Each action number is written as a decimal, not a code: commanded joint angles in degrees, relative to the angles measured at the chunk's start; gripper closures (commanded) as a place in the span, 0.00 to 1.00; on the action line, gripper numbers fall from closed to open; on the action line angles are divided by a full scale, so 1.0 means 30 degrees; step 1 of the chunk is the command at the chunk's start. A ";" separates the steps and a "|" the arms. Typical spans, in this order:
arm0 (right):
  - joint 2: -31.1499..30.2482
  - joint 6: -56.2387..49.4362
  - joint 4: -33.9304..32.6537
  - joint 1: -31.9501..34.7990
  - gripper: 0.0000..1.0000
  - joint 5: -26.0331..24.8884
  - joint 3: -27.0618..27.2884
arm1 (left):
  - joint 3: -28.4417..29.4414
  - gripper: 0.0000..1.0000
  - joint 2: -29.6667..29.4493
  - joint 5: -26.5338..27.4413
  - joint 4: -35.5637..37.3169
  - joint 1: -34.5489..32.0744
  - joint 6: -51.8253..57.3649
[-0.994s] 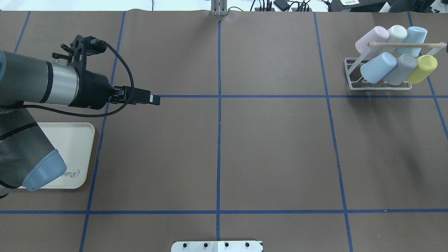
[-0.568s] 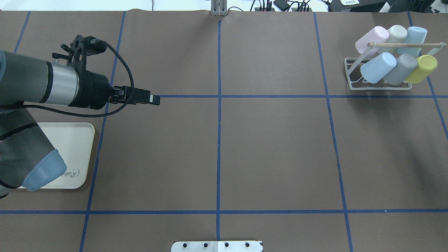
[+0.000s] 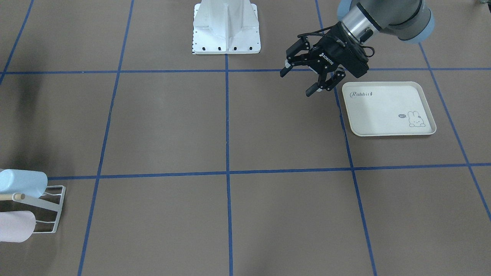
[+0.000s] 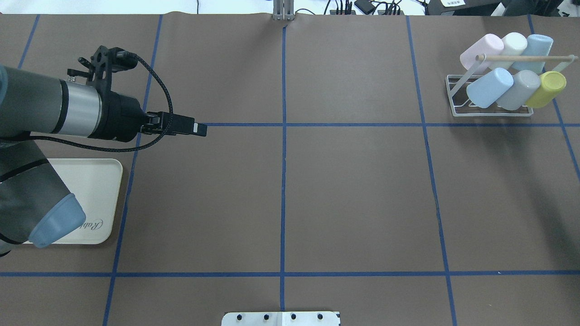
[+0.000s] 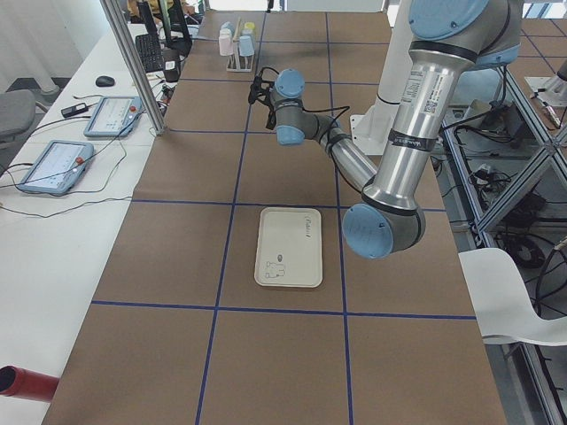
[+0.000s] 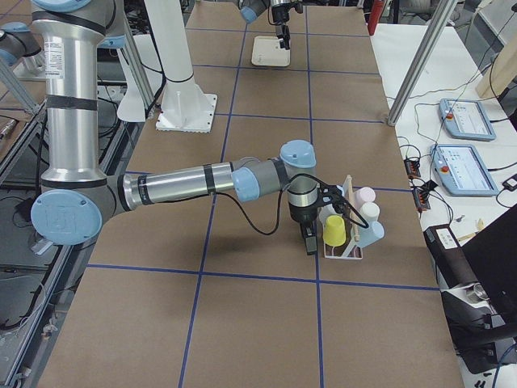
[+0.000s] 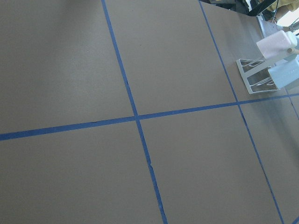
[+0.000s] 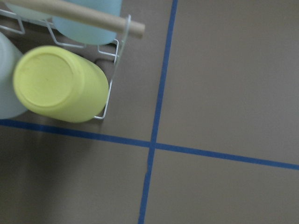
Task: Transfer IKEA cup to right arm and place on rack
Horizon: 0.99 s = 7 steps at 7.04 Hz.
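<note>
Left gripper (image 3: 297, 83) spread, empty, near tray (image 3: 383, 115); rack (image 4: 494, 113) well apart.

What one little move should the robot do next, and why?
Probably the right gripper should back gently away from the rack. The yellow cup already sits on it, right beside that gripper. The tray shows no cup, and the left gripper is open and holds nothing, so nothing seems left to carry.
</note>
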 commanded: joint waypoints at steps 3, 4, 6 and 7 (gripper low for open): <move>-0.0495 -0.3685 -0.0603 0.2574 0.00 0.2892 -0.2165 | -0.0068 0.00 0.0209 0.0022 -0.0014 0.0000 0.0071; -0.0177 -0.5029 -0.2755 0.3659 0.00 0.3107 -0.1470 | -0.0039 0.00 0.0209 -0.0007 -0.0014 0.0000 0.0071; 0.1286 -0.5777 -0.8055 0.4080 0.00 0.3109 -0.0264 | 0.0078 0.00 0.0209 0.0022 -0.0014 0.0000 0.0100; -0.0101 -0.5717 -0.6455 0.4080 0.00 0.3167 -0.0174 | 0.0049 0.00 0.0383 0.0022 0.0015 0.0000 0.0159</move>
